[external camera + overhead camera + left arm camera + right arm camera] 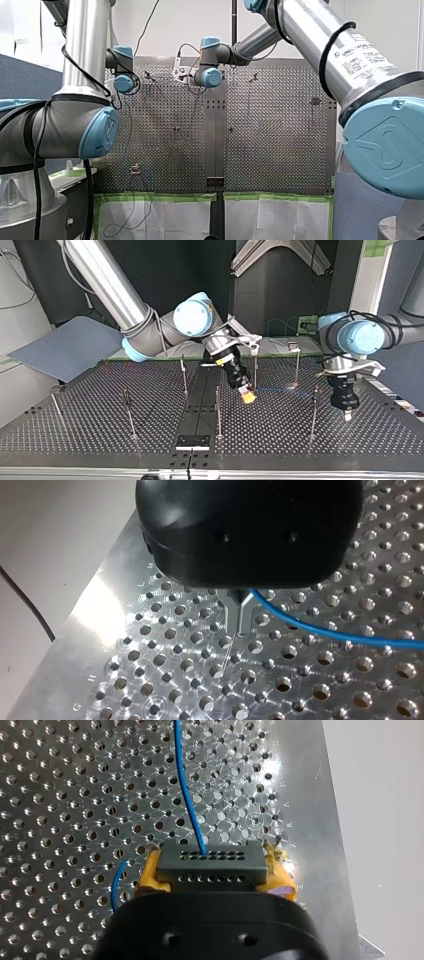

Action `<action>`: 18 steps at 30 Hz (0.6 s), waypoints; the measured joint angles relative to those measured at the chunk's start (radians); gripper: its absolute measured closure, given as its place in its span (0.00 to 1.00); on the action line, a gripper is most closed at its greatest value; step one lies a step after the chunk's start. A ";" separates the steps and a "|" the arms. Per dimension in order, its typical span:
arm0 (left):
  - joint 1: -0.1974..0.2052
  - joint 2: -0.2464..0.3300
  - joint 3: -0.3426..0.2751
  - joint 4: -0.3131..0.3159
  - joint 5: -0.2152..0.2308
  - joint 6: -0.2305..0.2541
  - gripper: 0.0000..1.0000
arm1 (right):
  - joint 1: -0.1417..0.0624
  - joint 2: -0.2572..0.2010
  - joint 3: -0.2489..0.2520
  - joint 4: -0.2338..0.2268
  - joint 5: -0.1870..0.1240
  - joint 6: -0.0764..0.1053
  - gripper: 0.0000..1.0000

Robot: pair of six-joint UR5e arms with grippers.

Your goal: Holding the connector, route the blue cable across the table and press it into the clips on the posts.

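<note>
Clenching right hand on the rigid connector above the surface; pinching the thin, limp, lightweight blue cable in closed left hand; likely gripping best at connector.

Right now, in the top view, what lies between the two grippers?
In the top view, the blue cable runs from my right gripper to my left gripper, passing a thin post; under it, bare table.

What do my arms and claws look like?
My left arm and my right arm are silver tubes with light-blue joint caps and black cables; the right bears a printed label. My left claw is black with metal fingers; my right claw has yellow pads.
</note>
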 joint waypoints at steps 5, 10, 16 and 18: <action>0.002 0.000 0.000 0.000 0.015 -0.027 1.00 | -0.002 0.000 0.000 0.000 0.000 0.000 1.00; 0.001 0.000 0.000 -0.012 0.014 -0.066 0.58 | -0.002 0.000 0.000 0.003 0.000 0.000 1.00; -0.001 0.000 -0.001 -0.052 -0.013 -0.087 0.00 | -0.002 -0.001 0.000 0.011 0.011 0.000 1.00; -0.004 0.000 -0.001 -0.066 -0.023 -0.088 0.00 | -0.002 -0.001 -0.001 0.017 0.023 -0.003 1.00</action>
